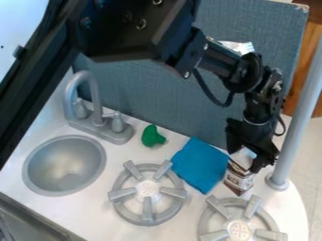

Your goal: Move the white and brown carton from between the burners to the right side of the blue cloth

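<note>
Brown-and-white, boxy carton sits clasped in the black end effector, beside a blue cloth; 2 grey, ring-shaped burners lie nearby on the smooth white worktop.

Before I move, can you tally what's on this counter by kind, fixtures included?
Burners: 2
Sink basin: 1
Faucet: 1
Gray post: 1
Blue cloth: 1
Green toy: 1
Brown-and-white carton: 1
Total: 8
</note>
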`<state>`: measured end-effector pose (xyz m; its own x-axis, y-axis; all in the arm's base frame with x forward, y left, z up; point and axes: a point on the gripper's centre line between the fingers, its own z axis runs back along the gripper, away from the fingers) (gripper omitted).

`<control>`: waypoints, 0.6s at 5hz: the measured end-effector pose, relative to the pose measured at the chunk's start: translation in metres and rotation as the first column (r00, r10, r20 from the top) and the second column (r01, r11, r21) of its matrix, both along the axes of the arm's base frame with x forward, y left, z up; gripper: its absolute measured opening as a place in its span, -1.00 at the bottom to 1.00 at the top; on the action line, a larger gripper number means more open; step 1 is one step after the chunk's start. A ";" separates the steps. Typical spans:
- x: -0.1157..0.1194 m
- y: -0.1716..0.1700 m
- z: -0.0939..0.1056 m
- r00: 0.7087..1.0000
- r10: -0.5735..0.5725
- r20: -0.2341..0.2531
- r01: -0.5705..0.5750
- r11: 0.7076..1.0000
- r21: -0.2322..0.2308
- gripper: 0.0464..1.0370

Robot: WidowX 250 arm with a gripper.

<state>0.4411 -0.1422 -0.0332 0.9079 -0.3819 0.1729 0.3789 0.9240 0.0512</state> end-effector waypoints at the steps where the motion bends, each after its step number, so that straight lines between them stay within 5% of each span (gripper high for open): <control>1: -0.003 -0.002 -0.001 1.000 -0.008 0.000 0.008 1.000 -0.019 0.94; 2: -0.011 0.001 0.015 1.000 -0.015 0.024 0.016 0.999 -0.033 0.94; 3: -0.023 0.015 0.053 0.997 0.000 0.077 0.006 0.998 -0.069 0.94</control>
